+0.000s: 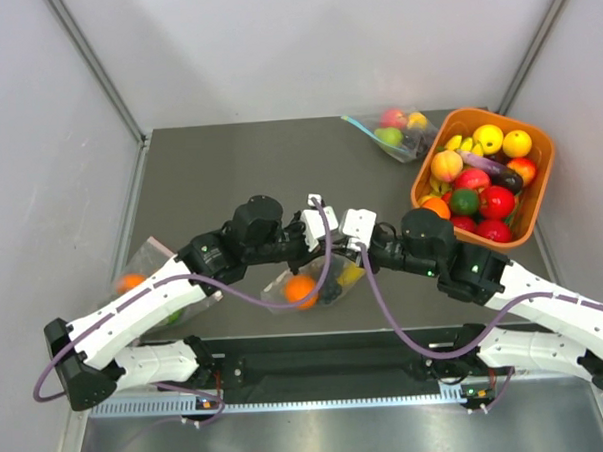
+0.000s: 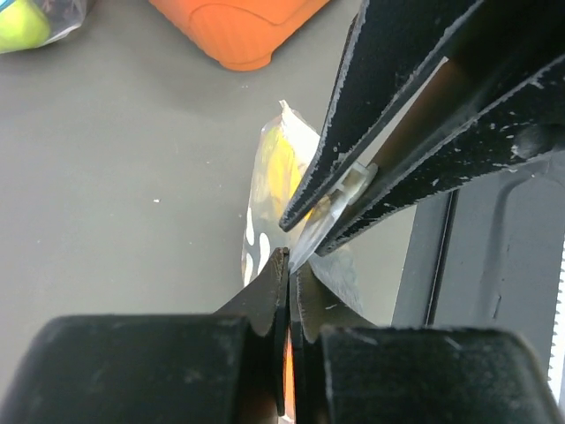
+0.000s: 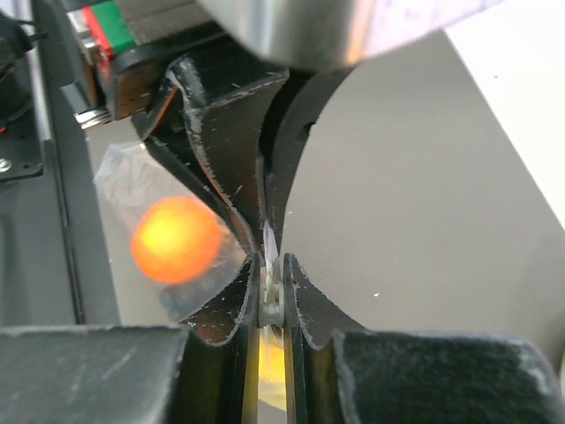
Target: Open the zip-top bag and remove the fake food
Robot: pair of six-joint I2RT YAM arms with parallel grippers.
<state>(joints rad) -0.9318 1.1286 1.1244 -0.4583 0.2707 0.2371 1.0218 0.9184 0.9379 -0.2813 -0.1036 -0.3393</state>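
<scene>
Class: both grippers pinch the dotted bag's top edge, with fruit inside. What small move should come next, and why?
Probably pull the two grippers a little apart, to part the seal. The left gripper and right gripper are both shut on the bag's upper edge, tips almost meeting, while the orange ball and banana lie inside it; the mouth looks closed.

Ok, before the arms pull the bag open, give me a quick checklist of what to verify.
1. Top edge of the zip-top bag pinched by the left tool: ok.
2. Same edge pinched by the right tool: ok.
3. Each tool on a separate layer: cannot tell.
4. Contents, the orange ball and banana, inside the bag: ok.
5. Mouth parted: not ok, no gap shows.
</scene>
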